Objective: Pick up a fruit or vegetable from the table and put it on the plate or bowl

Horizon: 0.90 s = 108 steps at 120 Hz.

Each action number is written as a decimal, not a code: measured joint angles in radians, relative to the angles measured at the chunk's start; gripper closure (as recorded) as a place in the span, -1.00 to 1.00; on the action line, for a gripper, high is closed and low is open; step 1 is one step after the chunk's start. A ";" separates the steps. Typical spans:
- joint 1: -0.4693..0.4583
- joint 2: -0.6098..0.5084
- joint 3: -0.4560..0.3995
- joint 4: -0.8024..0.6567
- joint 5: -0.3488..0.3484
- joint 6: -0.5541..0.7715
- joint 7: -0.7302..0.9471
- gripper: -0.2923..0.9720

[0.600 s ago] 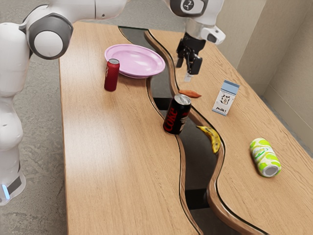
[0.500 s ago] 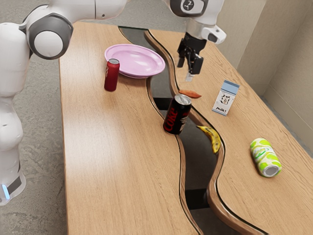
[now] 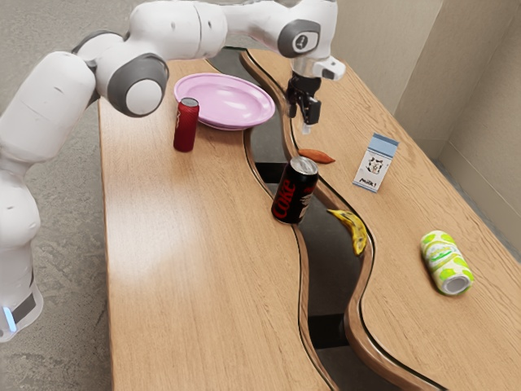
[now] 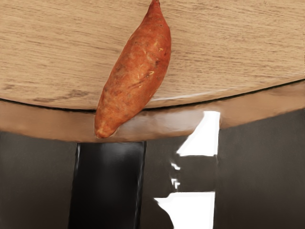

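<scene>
An orange sweet potato (image 3: 316,155) lies on the far wooden board, right at its curved edge beside the dark gap. The wrist view looks straight down on the sweet potato (image 4: 136,71), whose blunt end overhangs the board's rim. My gripper (image 3: 305,118) hangs open a short way above and behind it, with nothing between the fingers. A pink plate (image 3: 226,101) sits empty on the near board, toward the exterior view's left of the gripper. A yellow banana (image 3: 352,226) lies further along the gap's edge.
A black cola can (image 3: 294,191) stands just in front of the sweet potato. A red can (image 3: 186,125) stands beside the plate. A small white carton (image 3: 375,163) and a lying green can (image 3: 444,261) occupy the far board. A dark channel (image 3: 326,244) splits the table.
My arm has swung its elbow toward the exterior view's right and the gripper has shifted slightly toward the exterior view's left, staying open above the sweet potato. The green can rolled a little to the right.
</scene>
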 joint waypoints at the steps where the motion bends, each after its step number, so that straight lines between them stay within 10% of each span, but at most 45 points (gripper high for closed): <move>1: 0.000 0.003 0.000 0.001 -0.002 0.007 0.009 -0.54; 108: 0.017 0.156 -0.022 0.052 -0.090 0.212 0.570 -0.54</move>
